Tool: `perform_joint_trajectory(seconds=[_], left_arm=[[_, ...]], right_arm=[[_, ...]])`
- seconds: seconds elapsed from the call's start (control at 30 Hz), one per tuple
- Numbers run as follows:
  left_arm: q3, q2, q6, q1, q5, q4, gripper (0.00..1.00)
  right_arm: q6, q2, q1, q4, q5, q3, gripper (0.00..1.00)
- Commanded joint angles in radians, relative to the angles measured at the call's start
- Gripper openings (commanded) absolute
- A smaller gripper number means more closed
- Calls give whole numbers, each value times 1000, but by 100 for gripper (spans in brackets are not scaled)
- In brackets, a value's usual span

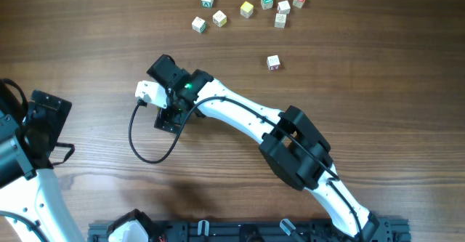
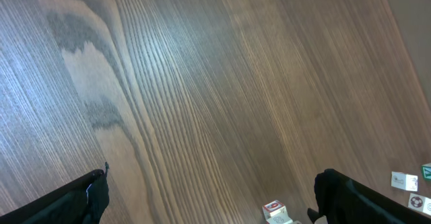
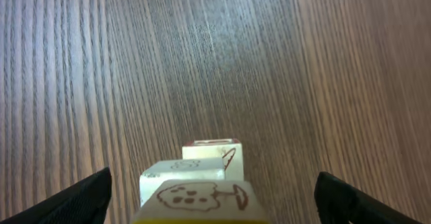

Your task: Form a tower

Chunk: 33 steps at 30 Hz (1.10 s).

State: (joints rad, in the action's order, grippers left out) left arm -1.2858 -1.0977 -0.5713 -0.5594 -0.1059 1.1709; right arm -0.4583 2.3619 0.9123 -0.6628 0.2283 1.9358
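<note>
Loose cubes (image 1: 247, 9) lie well apart from the tower (image 3: 195, 196).

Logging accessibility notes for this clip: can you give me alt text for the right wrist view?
A small tower of wooden picture cubes stands at the bottom centre, between the right arm's open fingers, which sit wide apart in the lower corners without touching it. Bare wood-grain table fills the rest.

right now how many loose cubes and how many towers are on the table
clustered loose cubes: 10
lone loose cube: 1
tower: 1
total: 12
</note>
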Motion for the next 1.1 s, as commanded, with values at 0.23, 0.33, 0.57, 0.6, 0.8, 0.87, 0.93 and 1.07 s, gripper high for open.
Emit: perform_joint_trajectory(seconds=[0.23, 0.33, 0.57, 0.6, 0.8, 0.87, 0.93, 1.07], left_arm=[[-4, -2, -13, -8, 8, -4, 100], [-4, -2, -13, -8, 8, -4, 100], [-4, -2, -13, -8, 8, -3, 100], [-4, -2, -13, -8, 8, -3, 100], [-4, -2, -13, -8, 8, -3, 100], [-4, -2, -13, -8, 8, -3, 100], [-4, -2, -13, -8, 8, -3, 100], [-4, -2, -13, -8, 27, 6, 100]], right_arm=[[-12, 70, -11, 22, 19, -1, 78], [-12, 70, -11, 24, 19, -1, 65], [-10, 70, -11, 23, 20, -1, 39], [-8, 70, -11, 23, 20, -1, 37], [7, 70, -11, 22, 34, -1, 61], [17, 69, -11, 22, 34, 0, 93], [17, 69, -11, 22, 32, 2, 100], [106, -63, -28, -68, -154, 37, 100]])
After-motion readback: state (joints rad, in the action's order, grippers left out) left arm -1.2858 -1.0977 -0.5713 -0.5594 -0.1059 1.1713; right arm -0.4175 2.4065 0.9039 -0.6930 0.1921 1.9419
